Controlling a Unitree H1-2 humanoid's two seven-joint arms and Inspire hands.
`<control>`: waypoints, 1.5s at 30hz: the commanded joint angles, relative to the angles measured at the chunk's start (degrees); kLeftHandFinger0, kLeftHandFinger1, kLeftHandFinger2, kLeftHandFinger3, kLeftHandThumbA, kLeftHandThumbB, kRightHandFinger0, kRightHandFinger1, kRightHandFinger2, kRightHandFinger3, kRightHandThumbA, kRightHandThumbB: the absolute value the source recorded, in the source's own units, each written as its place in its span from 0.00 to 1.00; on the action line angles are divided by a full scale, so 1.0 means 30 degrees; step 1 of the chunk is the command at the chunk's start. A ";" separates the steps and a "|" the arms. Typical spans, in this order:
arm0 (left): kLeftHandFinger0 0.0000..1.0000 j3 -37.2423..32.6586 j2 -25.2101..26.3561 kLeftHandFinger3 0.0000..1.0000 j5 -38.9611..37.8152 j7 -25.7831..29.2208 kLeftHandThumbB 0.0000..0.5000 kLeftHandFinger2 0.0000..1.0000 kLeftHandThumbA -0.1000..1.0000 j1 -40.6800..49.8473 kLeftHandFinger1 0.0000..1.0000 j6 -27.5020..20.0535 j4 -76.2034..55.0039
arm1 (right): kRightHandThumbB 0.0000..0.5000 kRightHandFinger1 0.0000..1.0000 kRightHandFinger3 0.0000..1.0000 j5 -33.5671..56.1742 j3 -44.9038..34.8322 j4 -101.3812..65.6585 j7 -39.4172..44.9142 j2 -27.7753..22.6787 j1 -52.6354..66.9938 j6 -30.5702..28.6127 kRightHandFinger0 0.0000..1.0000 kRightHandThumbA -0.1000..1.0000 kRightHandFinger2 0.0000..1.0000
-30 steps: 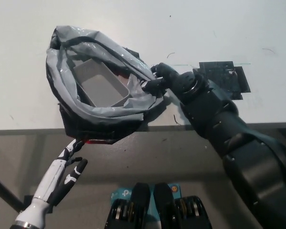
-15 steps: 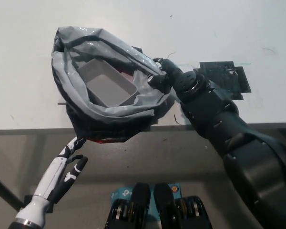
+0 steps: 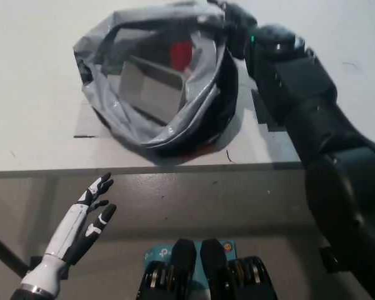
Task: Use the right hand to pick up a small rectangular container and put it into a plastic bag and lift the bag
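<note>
The small rectangular container point(image 3: 151, 89), a grey open box, sits inside the plastic bag point(image 3: 200, 106), seen through the bag's wide mouth and lying tilted against the inner wall. The bag is grey and glossy on its rolled rim, darker underneath (a patch of red shows inside near the top of the opening, and another at the lower edge). It hangs from its upper right edge, where the black right hand point(image 3: 233, 20) has its fingers closed on the rim, at the top of the view. The black right arm runs down from there to the lower right corner. The bag's bulk is over the white table point(image 3: 31, 75), near the front edge. The white left hand point(image 3: 87, 215) rests below the table edge at lower left, fingers spread and holding nothing.
</note>
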 commanded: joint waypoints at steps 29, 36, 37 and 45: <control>0.89 -0.0309 0.0435 1.00 0.0394 -0.0395 0.22 1.00 0.96 -0.0582 1.00 0.0024 -0.0782 | 0.16 0.22 0.68 0.5388 -0.4485 -0.0294 -0.0386 -0.0655 -1.2320 0.2506 0.00 0.00 0.72; 0.89 -0.0557 0.0471 1.00 0.0282 -0.0531 0.20 1.00 0.94 -0.0506 1.00 -0.0059 -0.0747 | 0.12 0.22 1.00 0.5495 -0.5087 0.0079 -0.1436 -0.0107 -1.0980 0.1365 0.00 0.00 0.70; 0.89 -0.0621 0.0494 1.00 0.0323 -0.0527 0.22 1.00 0.93 -0.0543 1.00 -0.0160 -0.0701 | 0.11 0.21 1.00 0.5513 -0.5140 0.0194 -0.1539 0.0064 -1.0555 0.1175 0.00 0.00 0.70; 0.88 -0.0828 0.0532 1.00 0.0574 -0.0554 0.24 1.00 0.92 -0.0717 1.00 -0.0144 -0.0702 | 0.16 0.21 0.82 0.5507 -0.4785 0.0661 -0.1752 0.0994 -0.8314 0.0072 0.00 0.00 0.74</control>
